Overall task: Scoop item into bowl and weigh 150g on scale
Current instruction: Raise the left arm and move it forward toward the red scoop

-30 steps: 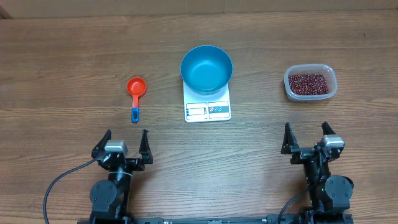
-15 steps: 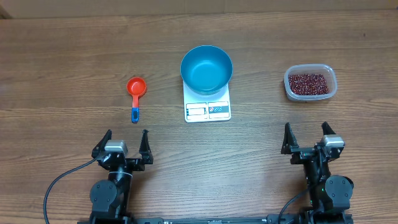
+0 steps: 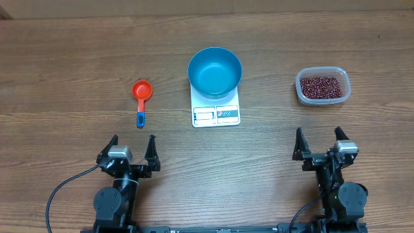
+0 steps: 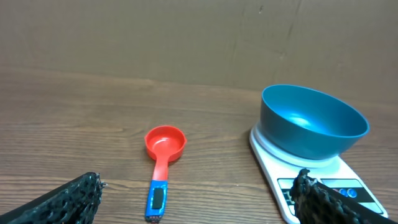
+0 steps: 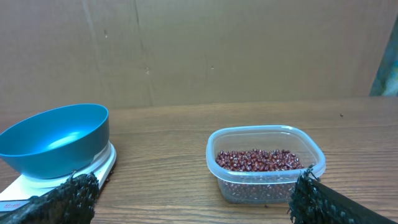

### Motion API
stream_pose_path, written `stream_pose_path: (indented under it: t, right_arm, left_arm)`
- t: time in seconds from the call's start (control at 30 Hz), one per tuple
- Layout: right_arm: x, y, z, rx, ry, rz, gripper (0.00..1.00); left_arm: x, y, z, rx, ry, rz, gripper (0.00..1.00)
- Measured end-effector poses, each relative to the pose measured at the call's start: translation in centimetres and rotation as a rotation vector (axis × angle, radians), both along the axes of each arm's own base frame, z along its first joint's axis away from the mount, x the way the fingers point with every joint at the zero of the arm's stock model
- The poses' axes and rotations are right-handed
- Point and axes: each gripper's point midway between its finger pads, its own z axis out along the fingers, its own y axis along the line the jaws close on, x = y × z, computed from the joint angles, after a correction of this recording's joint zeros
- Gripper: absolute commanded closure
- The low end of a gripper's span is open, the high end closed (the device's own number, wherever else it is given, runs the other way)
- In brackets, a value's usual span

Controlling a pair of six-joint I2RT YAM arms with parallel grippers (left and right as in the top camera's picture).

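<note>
The blue bowl [image 3: 215, 71] sits empty on the white scale [image 3: 216, 114] at the table's middle; both show in the left wrist view, bowl [image 4: 311, 121] on scale [image 4: 329, 190]. Dark red beans [image 3: 321, 86] fill a clear tub [image 3: 323, 98] at the right, seen close in the right wrist view as beans [image 5: 258, 160]. A red scoop with a blue handle [image 3: 140, 97] lies left of the scale. My left gripper [image 3: 132, 144] stands open near the front edge, below the scoop [image 4: 163, 162]. My right gripper [image 3: 318, 137] is open too, below the tub, holding nothing.
A brown cardboard wall [image 5: 199, 50] rises behind the table's far edge. The bowl [image 5: 56, 140] and scale edge also show at the left of the right wrist view. A cable trails from the left gripper.
</note>
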Motion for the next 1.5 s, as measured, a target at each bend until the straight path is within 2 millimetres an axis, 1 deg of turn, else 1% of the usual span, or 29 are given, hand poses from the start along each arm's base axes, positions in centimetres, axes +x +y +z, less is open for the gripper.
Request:
stream_pose_path:
  t: [0.17,0.27,0.47,0.53,0.67,0.93,1.13,1.2,1.33,1.5]
  right_arm:
    - [0.0,0.0,0.0,0.0,0.0,-0.001,0.0]
    - [0.0,0.0,0.0,0.0,0.0,0.0,0.0]
    - [0.0,0.0,0.0,0.0,0.0,0.0,0.0]
    - [0.0,0.0,0.0,0.0,0.0,0.0,0.0]
    - [0.0,0.0,0.0,0.0,0.0,0.0,0.0]
    - [0.0,0.0,0.0,0.0,0.0,0.0,0.0]
    - [0.0,0.0,0.0,0.0,0.0,0.0,0.0]
    - [0.0,0.0,0.0,0.0,0.0,0.0,0.0]
    - [0.0,0.0,0.0,0.0,0.0,0.0,0.0]
    - [0.0,0.0,0.0,0.0,0.0,-0.001,0.0]
  left_arm:
    - [-0.1,-0.1,-0.1,-0.011,0.015,-0.007,0.0]
    - [-0.4,-0.1,-0.4,-0.008,0.06,-0.007,0.0]
    - [-1.7,0.0,-1.9,0.001,0.195,-0.006,0.0]
    - [-2.0,0.0,-1.6,0.002,0.206,-0.005,0.0]
    - [-2.4,0.1,0.1,0.0,0.185,-0.005,0.0]
    - [-3.5,0.1,-0.3,0.005,0.256,-0.008,0.0]
    - [-4.3,0.2,0.5,0.007,0.281,-0.008,0.01]
    - [-4.3,0.2,0.6,0.008,0.301,-0.008,0.0]
    - [-4.0,0.1,0.3,0.016,0.391,-0.007,0.0]
    - [-2.9,0.0,0.8,0.037,0.498,-0.012,0.0]
